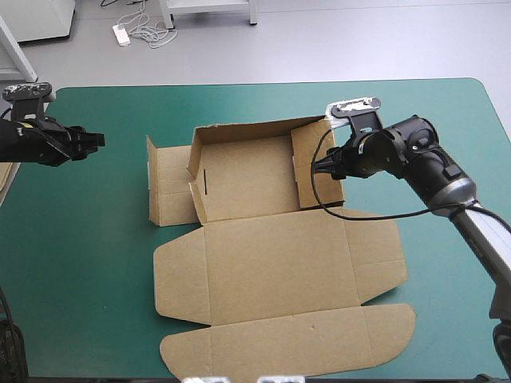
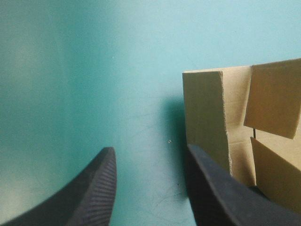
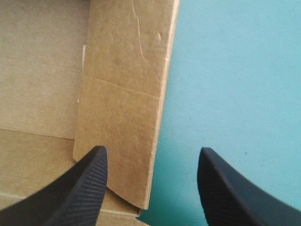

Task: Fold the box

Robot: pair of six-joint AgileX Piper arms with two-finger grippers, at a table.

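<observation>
The brown box [image 1: 271, 239] lies mid-table. Its far part is a tray with back and side walls raised, and the lid panel [image 1: 279, 271] lies flat toward the front. A left flap [image 1: 168, 187] lies spread out beside the tray. My right gripper [image 1: 314, 167] is open and hovers at the tray's right wall [image 3: 122, 94]. That wall's edge runs between the fingers of the right gripper [image 3: 153, 149]. My left gripper [image 1: 102, 139] is open over bare cover, well to the left of the box. In its own view the left gripper [image 2: 150, 149] faces bare cover, with the flap off to the right.
Teal-green cover [image 1: 80, 263] lies bare on the left and right of the box. A pale strip, perhaps more board [image 1: 6, 182], shows at the table's left edge. The lid's front flap [image 1: 295, 343] reaches close to the near edge.
</observation>
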